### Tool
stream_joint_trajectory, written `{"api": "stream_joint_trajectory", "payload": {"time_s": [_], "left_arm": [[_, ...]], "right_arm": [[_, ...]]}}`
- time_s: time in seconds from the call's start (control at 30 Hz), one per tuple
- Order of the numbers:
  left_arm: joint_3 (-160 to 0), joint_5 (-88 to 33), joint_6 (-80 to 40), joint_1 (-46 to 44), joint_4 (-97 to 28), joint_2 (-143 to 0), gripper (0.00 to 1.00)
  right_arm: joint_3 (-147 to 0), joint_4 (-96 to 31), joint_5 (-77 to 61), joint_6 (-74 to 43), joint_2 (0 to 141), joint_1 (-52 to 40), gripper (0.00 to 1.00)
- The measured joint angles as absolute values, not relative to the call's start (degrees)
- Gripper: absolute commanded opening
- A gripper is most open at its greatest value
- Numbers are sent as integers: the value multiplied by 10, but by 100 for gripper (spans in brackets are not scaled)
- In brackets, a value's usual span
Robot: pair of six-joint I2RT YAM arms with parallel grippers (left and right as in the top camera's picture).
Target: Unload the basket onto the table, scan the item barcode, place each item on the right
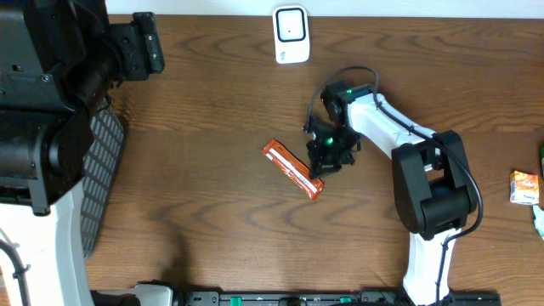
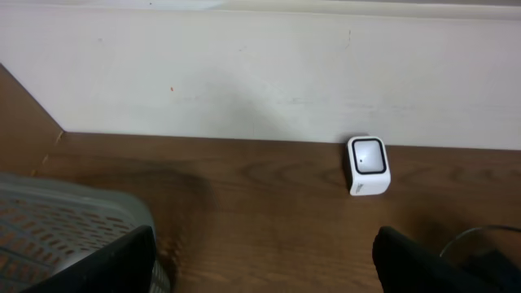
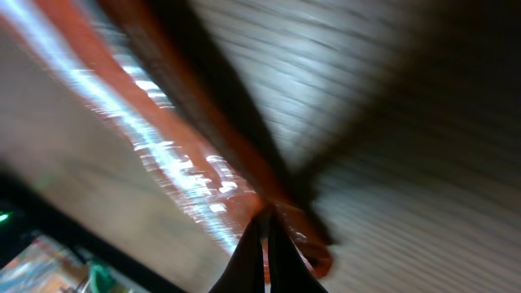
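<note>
A robot lab bench set up like a shop checkout: a wood-grain table [image 1: 212, 102] against a bare white wall [image 2: 244, 73], a scanner [image 1: 290, 34] at top centre, a mesh basket [image 1: 102, 161] at left, and an arm [image 1: 429, 183] at right.

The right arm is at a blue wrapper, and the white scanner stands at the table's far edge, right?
Not quite: the wrapper is orange, not blue, as the overhead view shows. The right gripper is shut at its end, not holding it, and the white scanner stands at the far edge of the table.
</note>
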State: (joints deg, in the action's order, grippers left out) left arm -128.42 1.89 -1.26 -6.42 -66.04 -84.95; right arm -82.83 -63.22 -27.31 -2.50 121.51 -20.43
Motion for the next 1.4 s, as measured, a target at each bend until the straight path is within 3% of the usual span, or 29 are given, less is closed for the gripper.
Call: {"api": "stream_joint_trajectory", "payload": {"time_s": [0.23,0.63,0.8,1.2,1.27,1.4], "left_arm": [[-1284,19,-13,-64,-660,-849,85],[-1284,19,-13,-64,-660,-849,85],[-1284,19,-13,-64,-660,-849,85],[-1284,19,-13,-64,-660,-849,85],[-1284,19,-13,-64,-660,-849,85],[-1284,19,-13,-64,-660,-849,85]], "right_arm": [[-824,-661,-232,-51,1215,-204,1],[-830,-645,-190,-73,1215,-202,14],[-813,-629,-197,-89,1213,-233,4],[-801,-645,-293,-97,1215,-329,2],[-801,-646,-301,-99,1215,-333,9],[-813,-666,-305,-104,1215,-325,38]]}}
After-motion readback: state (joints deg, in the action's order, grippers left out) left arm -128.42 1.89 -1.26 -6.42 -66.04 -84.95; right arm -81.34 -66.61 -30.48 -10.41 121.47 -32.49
